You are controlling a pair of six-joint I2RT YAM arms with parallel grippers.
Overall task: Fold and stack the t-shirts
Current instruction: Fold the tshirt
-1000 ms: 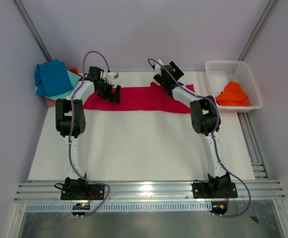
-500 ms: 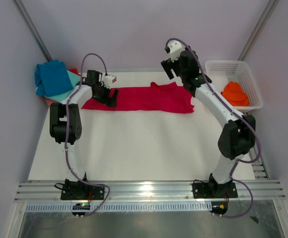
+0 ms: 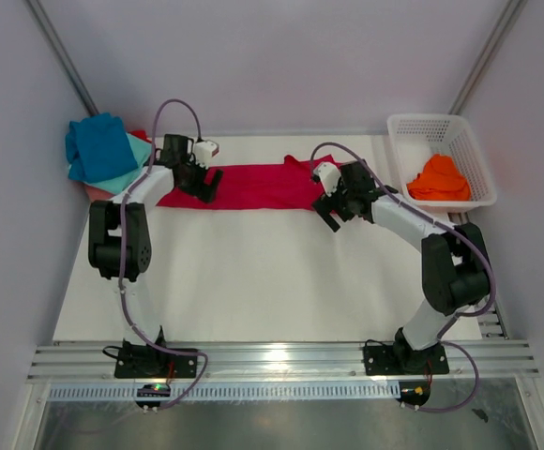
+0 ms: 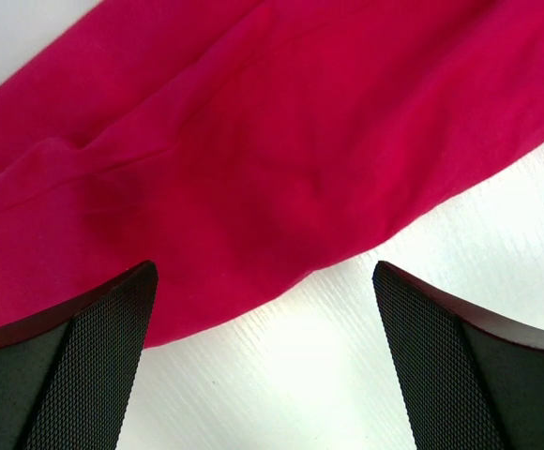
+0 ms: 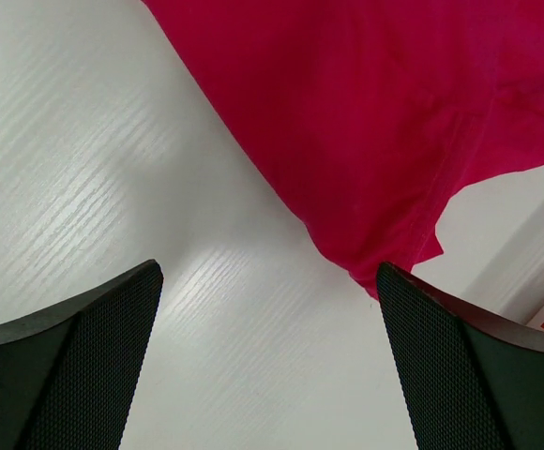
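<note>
Showed the crimson t-shirt point(image 3: 253, 186) lying flat as a long band near the far edge of the desk point(image 3: 253, 281), with creases near its left end and a sleeve or corner trailing at its right end. Found nothing gripped. Placed the left fingers point(image 3: 211, 184) spread wide over the band's left end, with its near edge running between them in the wrist view. Placed the right fingers point(image 3: 330, 214) equally wide apart at the band's near-right corner, mostly over bare desk. Could not tell whether either pair touched the cloth.

Judged the step to be a fold of this shirt, with the grasp not yet made. Judged the next move to call for lowering both pairs onto the near edge and closing on it together, so that the cloth lifts evenly.

Counted one crimson shirt on the desk. Counted, at the far-left corner, one blue t-shirt point(image 3: 98, 145) atop one teal t-shirt point(image 3: 133, 156), with red and pink slivers beneath, number uncertain. Counted one orange t-shirt point(image 3: 439, 178) inside one white basket point(image 3: 413, 125) at the far-right corner.
</note>
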